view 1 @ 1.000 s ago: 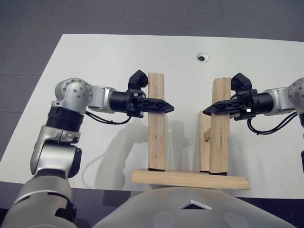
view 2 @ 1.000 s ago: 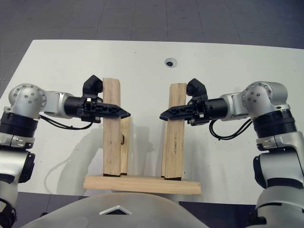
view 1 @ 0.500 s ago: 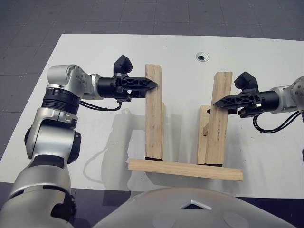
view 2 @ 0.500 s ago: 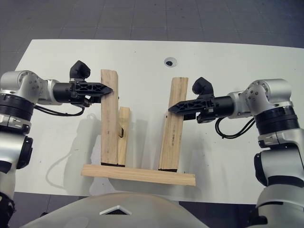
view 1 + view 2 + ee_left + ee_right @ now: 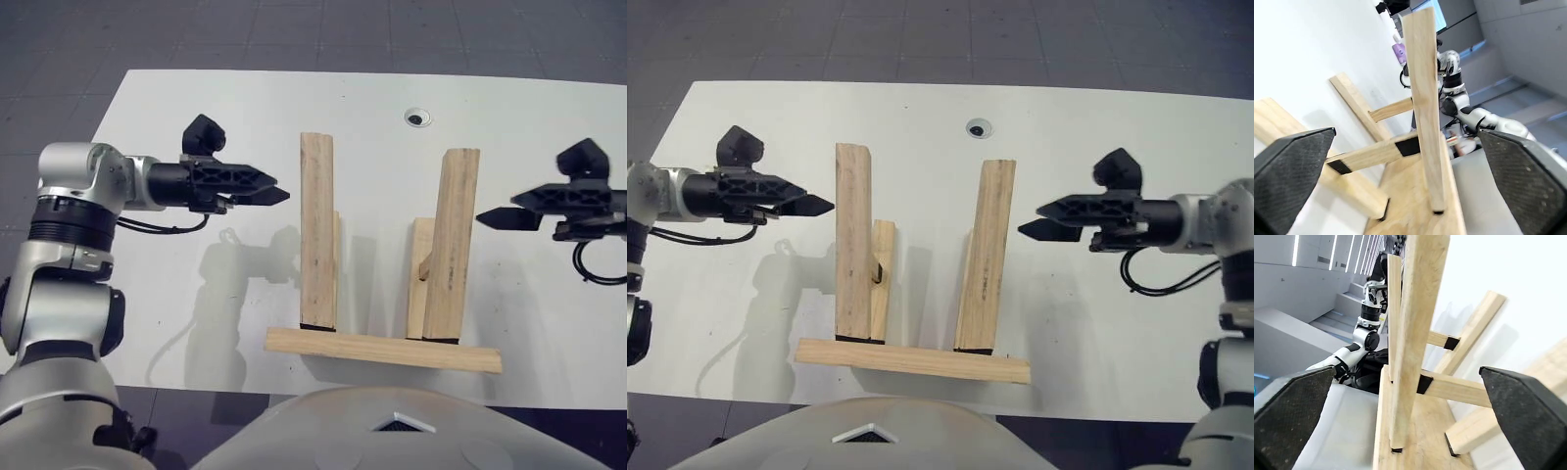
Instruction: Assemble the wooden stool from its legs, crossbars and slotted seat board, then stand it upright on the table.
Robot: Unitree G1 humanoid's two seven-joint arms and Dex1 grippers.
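A white table (image 5: 196, 108) stands on a dark grey tiled floor (image 5: 59, 59), and on it the assembled wooden stool (image 5: 382, 284) lies on its side, not on its feet. Nearest the robot, closer in than either gripper, the seat board (image 5: 382, 350) stands on its long edge along the table's front edge. From it the legs run away across the table. The left leg (image 5: 316, 235) and the right leg (image 5: 451, 245) are raised, with the two lower legs partly hidden beneath them.

The stool sits between the two grippers. The left gripper (image 5: 282, 196) hangs over the table to the left of the left leg, its tips pointing at the leg but apart from it. The right gripper (image 5: 482, 218) faces the right leg from the other side, also clear of the wood. Both are spread wide and hold nothing (each wrist view shows its own fingers (image 5: 1293, 176) (image 5: 1523, 416) far apart, with the stool between them farther off). The wrist views also show the crossbars (image 5: 1371, 154) joining the legs.

Beyond both grippers, toward the far edge, is a small round cable hole (image 5: 419, 118).
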